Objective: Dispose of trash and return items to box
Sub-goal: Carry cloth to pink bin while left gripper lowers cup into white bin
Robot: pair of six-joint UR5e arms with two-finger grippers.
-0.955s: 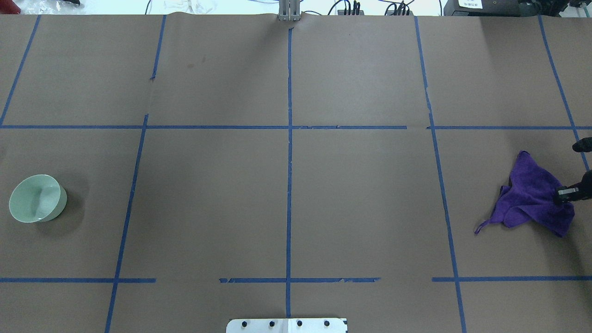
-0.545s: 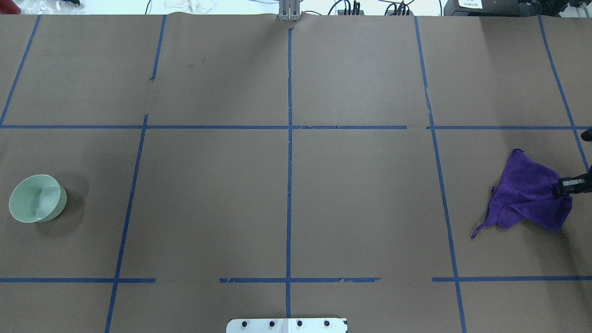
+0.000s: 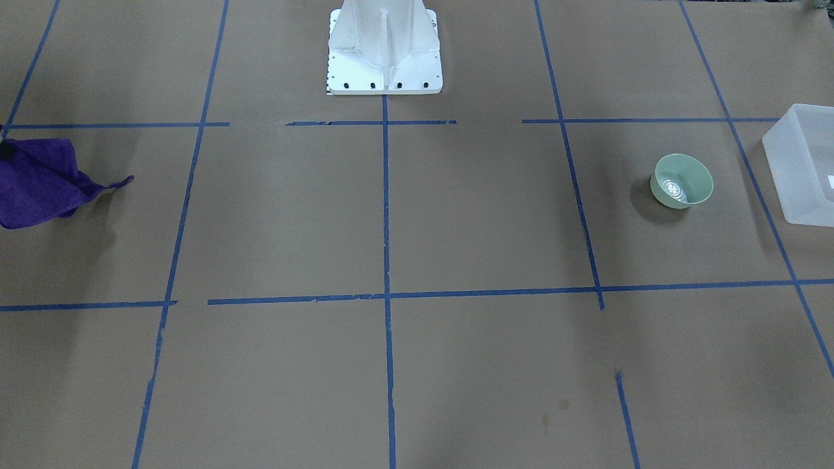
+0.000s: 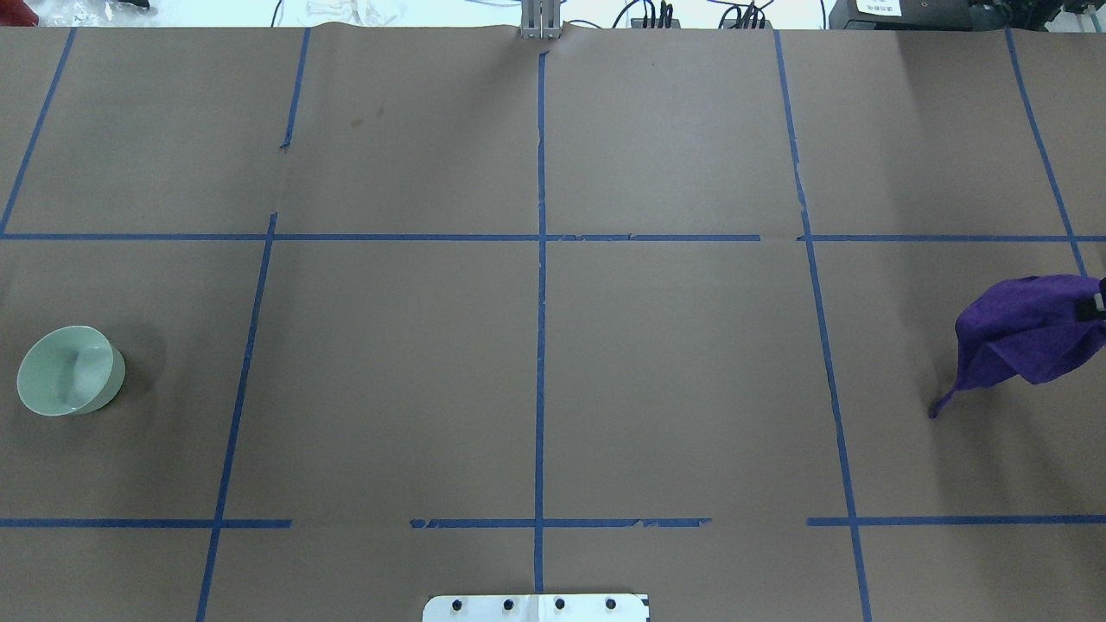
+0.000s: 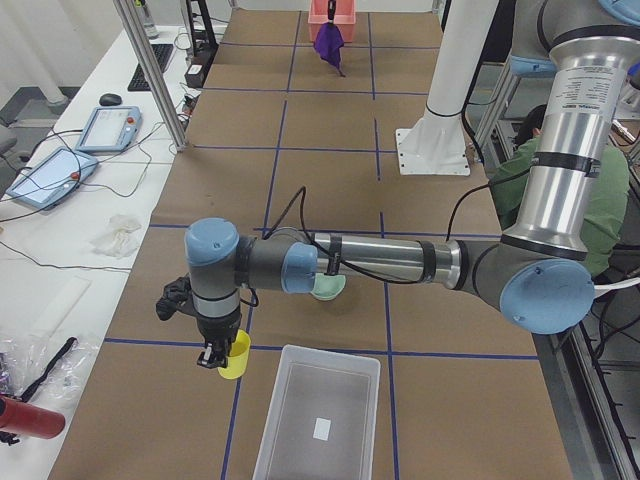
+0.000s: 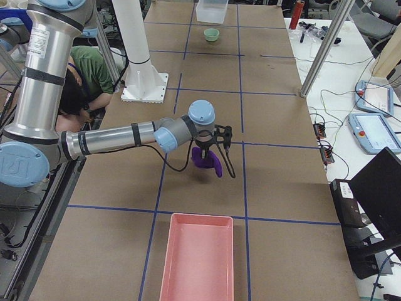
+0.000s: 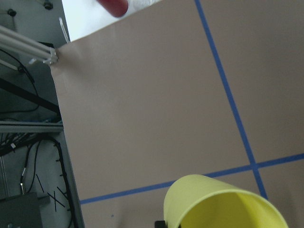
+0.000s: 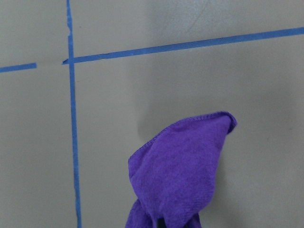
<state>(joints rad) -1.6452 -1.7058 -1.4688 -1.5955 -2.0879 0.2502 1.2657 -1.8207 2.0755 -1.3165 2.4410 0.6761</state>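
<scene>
My left gripper (image 5: 212, 358) is shut on the small yellow cup (image 5: 236, 355), just left of the frosted white box (image 5: 318, 410). The cup (image 7: 223, 204) fills the bottom of the left wrist view, tilted above the paper. The pale green bowl (image 4: 69, 371) stands upright on the table, near the box (image 3: 798, 163) in the front-facing view. My right gripper (image 6: 213, 147) is shut on a purple cloth (image 6: 207, 160), which hangs from it above the table. The cloth (image 4: 1024, 333) shows at the overhead view's right edge.
A pink tray (image 6: 197, 263) lies at the table's end beyond the cloth. The white robot base (image 3: 383, 49) stands at the table's middle edge. A red can (image 5: 20, 418) lies on the side bench. A person in green sits behind the base.
The purple cloth has been lifted off the table and carried toward the right edge of the overhead view. The bowl has not moved.
</scene>
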